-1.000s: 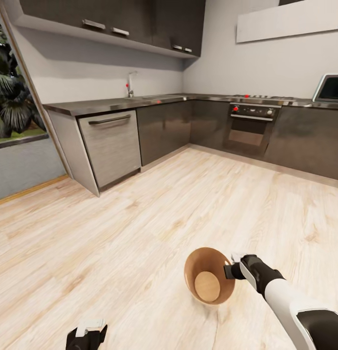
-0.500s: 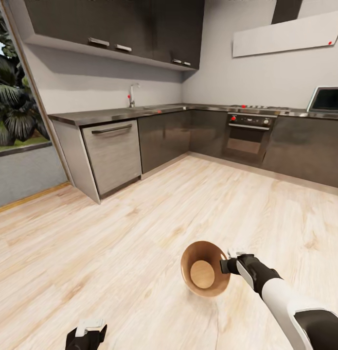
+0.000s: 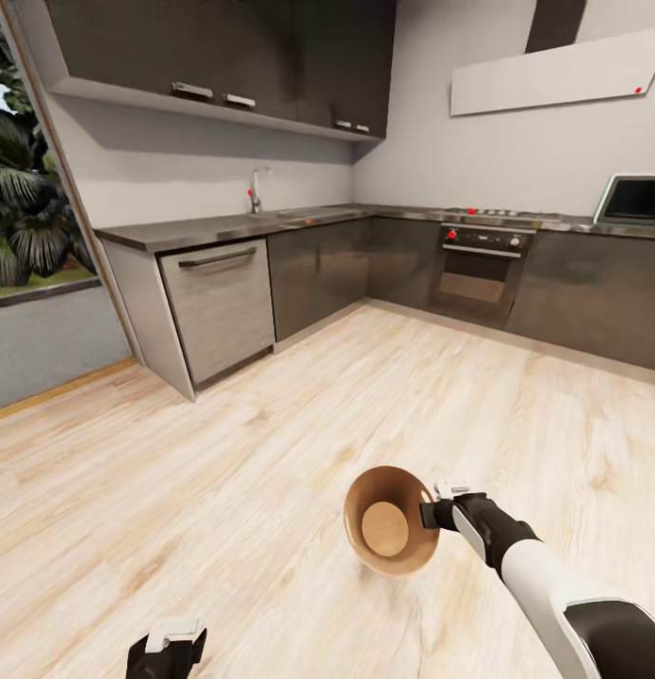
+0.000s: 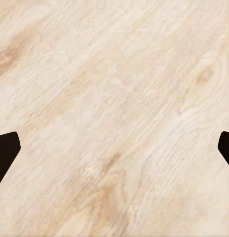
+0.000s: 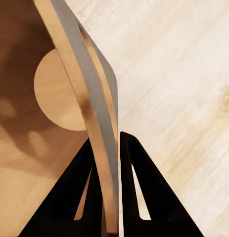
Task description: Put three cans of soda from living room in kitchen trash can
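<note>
So the right tool [image 3: 438, 514] has the bin [image 3: 388, 531] pinched by its rim: in the right wrist view the two fingers [image 5: 79, 197] sit one inside and one outside the wall, clamped on it. The bin [image 5: 50, 94] hangs roughly upright, mouth up, and you can see straight down to the tan bottom disc. It looks empty, no cans in it as far as I can tell. It sits just left of the right tool, near the robot, above the pale wood floor [image 3: 270, 453] in the middle of the kitchen. The left tool [image 3: 167, 651] is low at the near left edge, well apart from the bin, and in the left wrist view its tips [image 4: 6, 150] are spread wide with just floor between them, holding nothing. Far off there's the desk [image 3: 223, 224] with a tap, the dishwasher [image 3: 219, 306] under it at left, and the oven [image 3: 478, 269] at far right. My read: the bin is already in the right arm's grip, so the thing to watch is that it stays upright. Its mouth is already up, so cans could go in as it is, but the rim pinch looks like it could let it swing.
</note>
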You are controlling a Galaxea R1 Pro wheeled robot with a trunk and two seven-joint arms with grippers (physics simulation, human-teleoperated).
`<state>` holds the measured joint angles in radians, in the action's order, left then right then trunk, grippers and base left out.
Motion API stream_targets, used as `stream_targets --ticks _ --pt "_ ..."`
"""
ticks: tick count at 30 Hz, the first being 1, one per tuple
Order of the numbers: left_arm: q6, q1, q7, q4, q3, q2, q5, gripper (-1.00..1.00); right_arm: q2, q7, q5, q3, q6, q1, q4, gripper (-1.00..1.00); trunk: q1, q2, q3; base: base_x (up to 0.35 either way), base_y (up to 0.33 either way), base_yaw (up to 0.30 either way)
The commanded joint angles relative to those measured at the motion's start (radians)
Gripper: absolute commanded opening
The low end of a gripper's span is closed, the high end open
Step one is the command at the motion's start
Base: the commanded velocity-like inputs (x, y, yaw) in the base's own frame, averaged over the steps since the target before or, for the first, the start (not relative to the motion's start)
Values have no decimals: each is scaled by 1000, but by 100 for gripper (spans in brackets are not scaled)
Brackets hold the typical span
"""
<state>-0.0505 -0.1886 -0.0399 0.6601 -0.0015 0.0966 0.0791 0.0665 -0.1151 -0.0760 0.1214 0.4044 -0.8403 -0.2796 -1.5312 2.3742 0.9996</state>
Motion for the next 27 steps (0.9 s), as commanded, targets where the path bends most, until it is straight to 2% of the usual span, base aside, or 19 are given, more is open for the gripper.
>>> stream_targets --ticks 1,27 --pt "-1 0 0 0 0 0 0 100 0 -7 -8 -5 0 0 -1 -100 4 -7 -3 0 0 0" --pt "-6 0 -6 0 0 4 2 100 -7 -9 -8 -8 -5 0 -1 -100 104 -189 -85 0 0 0"
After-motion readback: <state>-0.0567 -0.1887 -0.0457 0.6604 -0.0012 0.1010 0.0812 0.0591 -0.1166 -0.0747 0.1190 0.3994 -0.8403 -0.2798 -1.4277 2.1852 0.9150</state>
